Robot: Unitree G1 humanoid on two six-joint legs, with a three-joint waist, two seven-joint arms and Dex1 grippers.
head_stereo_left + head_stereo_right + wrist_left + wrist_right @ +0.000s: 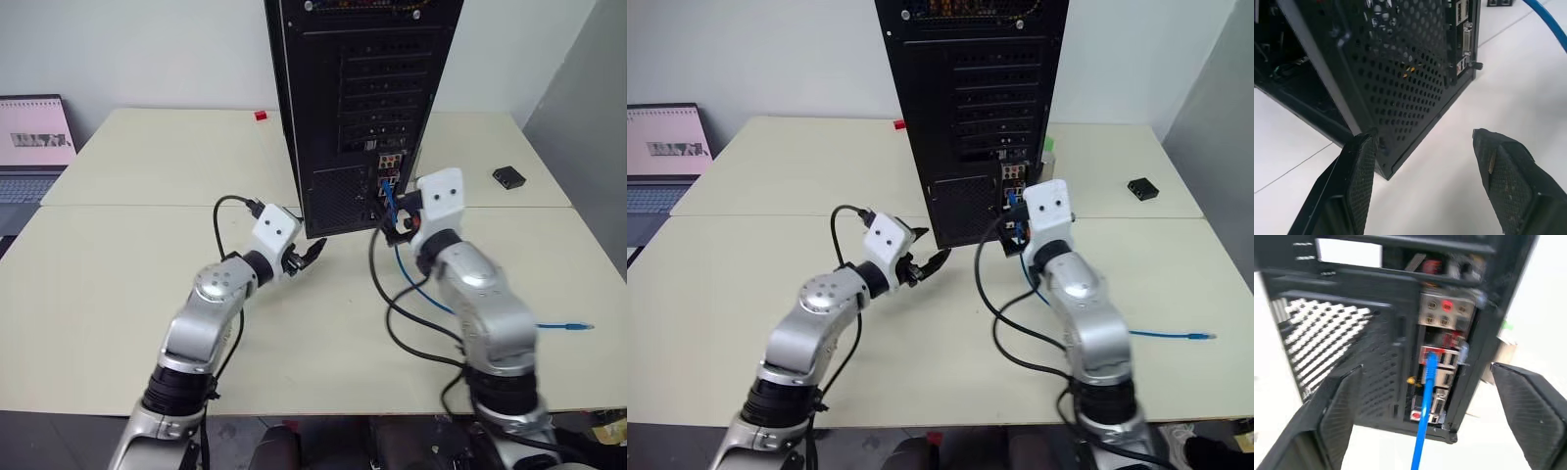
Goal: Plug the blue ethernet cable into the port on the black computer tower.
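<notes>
Blue ethernet cable [1425,401] runs from the black computer tower [362,88] port toward the nearer right gripper [1425,396], jaws wide, empty; left gripper [1425,161] likewise parted, holding nothing.

No text, label, brand or number can be read. The laptop [34,147], well off to the left of the tower [361,108], shows a pink screen with dark marks, too small to read. The tower's rear panel carries no legible marking.

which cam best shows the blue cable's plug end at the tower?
Right wrist view: the blue cable runs straight into the tower's port panel. Head views show it small beside the right gripper; left wrist view catches a stretch.
</notes>
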